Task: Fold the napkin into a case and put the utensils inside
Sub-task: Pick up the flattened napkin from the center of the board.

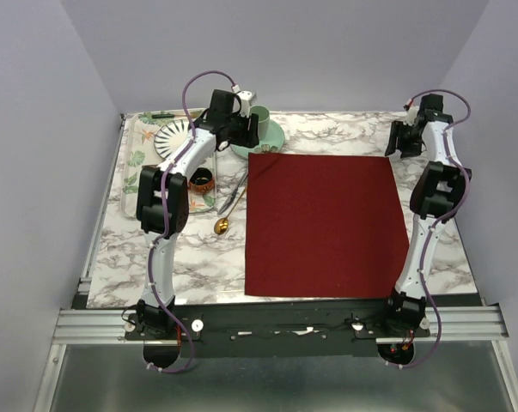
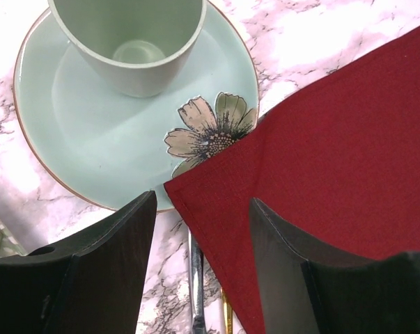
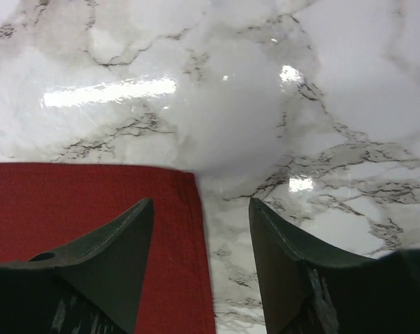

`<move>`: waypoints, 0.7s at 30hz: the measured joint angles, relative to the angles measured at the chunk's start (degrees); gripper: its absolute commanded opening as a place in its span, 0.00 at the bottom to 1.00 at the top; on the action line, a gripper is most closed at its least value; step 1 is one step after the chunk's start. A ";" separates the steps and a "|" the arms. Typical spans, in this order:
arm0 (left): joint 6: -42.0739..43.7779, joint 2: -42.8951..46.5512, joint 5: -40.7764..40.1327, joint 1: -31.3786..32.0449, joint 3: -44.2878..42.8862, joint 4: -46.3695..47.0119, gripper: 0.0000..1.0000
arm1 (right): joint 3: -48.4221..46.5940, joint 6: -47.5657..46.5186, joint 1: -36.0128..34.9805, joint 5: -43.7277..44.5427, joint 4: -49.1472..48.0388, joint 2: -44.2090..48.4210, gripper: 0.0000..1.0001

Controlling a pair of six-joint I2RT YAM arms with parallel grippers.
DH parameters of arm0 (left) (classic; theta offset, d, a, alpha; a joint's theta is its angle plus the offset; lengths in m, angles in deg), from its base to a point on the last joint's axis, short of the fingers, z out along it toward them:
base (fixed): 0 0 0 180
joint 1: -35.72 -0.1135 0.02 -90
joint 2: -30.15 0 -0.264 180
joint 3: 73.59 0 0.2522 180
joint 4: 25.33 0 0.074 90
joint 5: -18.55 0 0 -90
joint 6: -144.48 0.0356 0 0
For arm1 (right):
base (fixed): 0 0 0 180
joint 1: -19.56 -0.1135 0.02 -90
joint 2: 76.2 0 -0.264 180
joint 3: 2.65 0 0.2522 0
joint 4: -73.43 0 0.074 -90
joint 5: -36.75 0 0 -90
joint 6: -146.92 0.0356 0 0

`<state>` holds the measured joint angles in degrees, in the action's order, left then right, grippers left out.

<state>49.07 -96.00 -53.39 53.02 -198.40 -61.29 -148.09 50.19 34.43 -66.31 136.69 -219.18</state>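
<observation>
top view / napkin (image 1: 327, 225): dark red, spread flat on the marble table (image 1: 207, 257), centre-right. Approx. square, so no clear long axis; edges run roughly w/ the table edges.
top view / utensils: silver knife (image 1: 233, 193) + gold spoon (image 1: 222, 226) lie side by side just left of the napkin's left edge. Long axes run near-to-far, far ends leaning a bit right. Spoon bowl at the near end.
top view / left claw (image 1: 248, 137): over the napkin's far-left corner, beside a green cup (image 1: 260, 116) on its saucer (image 1: 274, 137).
top view / right claw (image 1: 399, 140): by the far-right corner.
top view / misc: striped plate (image 1: 174, 137) on a leaf-print tray (image 1: 131, 172), far left.
left wrist / left claw (image 2: 203, 209): jaws apart, nothing clamped. Napkin (image 2: 335, 153) corner sits below the gap and overlaps the flower-print saucer (image 2: 91, 139) rim. Cup (image 2: 136, 42) upright. Knife (image 2: 197, 278) just beside the cloth edge.
right wrist / right claw (image 3: 200, 209): jaws apart, holding nothing. Napkin (image 3: 77, 209) corner flat on the table (image 3: 265, 104), under the left finger + gap; right finger over bare marble.
</observation>
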 measured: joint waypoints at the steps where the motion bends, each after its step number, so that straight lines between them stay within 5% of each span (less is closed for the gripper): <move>1: -0.02 -0.20 0.00 -0.04 0.00 0.00 0.66 | -0.59 -0.44 -0.57 0.44 0.46 -0.31 0.63; 6: -0.39 -1.86 0.04 -0.55 -0.07 -0.17 0.66 | -1.46 -2.29 -2.08 1.99 1.60 -1.11 0.56; 14: -0.50 -2.97 0.61 -1.46 -0.07 -0.63 0.66 | -3.56 -5.07 -2.49 3.17 3.41 -3.34 0.61; 21: -1.36 -4.17 0.98 -1.92 -1.77 -0.66 0.65 | -4.26 -6.82 -2.54 3.43 4.00 -4.02 0.44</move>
<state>47.72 -100.17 -52.40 51.10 -200.17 -61.95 -152.35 43.37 31.90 -62.88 140.69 -223.20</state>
